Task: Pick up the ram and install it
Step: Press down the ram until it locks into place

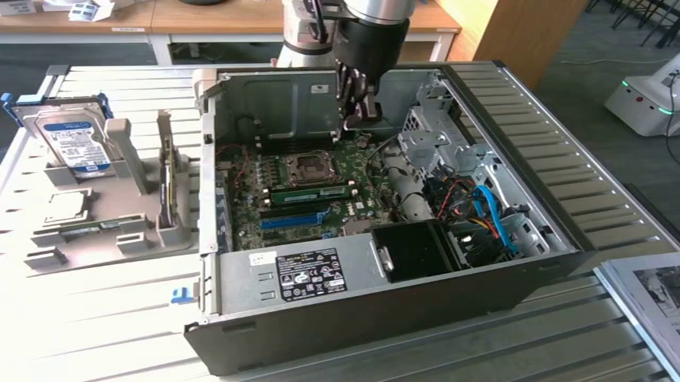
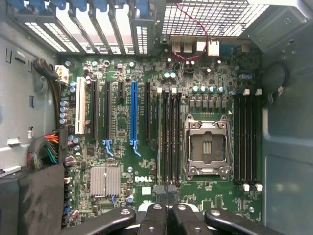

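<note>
While the gripper (image 1: 356,121) is hanging closed and empty inside the open computer case (image 1: 372,326), we are seeing the ram (image 1: 311,192) sitting in 1 motherboard slot, between the processor socket (image 1: 308,165) and the blue slot (image 1: 289,220).

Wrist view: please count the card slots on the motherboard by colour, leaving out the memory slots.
White slot: 1
Blue slot: 1
Black slots: 4 (one is short)
Total: 6
</note>
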You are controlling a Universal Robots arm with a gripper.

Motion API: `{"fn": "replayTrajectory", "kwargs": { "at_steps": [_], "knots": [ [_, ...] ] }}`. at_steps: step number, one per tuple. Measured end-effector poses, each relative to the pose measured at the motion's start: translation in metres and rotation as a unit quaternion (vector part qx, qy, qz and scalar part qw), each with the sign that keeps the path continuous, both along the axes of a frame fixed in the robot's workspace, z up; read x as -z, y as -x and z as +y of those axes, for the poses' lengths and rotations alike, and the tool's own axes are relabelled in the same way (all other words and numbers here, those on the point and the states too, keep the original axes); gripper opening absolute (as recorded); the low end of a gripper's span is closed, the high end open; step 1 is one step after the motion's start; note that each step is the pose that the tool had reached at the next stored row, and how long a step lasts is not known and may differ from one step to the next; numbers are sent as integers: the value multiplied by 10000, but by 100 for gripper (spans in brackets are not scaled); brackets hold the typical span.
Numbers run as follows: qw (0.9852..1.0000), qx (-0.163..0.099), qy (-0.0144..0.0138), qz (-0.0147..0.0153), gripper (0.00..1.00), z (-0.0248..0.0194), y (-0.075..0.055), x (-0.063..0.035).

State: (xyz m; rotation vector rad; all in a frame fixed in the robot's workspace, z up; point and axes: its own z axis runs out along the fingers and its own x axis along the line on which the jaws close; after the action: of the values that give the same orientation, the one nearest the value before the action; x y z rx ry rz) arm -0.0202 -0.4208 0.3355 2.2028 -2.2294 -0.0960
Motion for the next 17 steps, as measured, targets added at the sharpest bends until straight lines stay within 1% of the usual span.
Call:
{"fn": "replayTrajectory", "kwargs": {
  "at_steps": [17],
  "knots": [
    [10000, 0, -1, 0, 10, 0, -168, 0]
  ]
}}
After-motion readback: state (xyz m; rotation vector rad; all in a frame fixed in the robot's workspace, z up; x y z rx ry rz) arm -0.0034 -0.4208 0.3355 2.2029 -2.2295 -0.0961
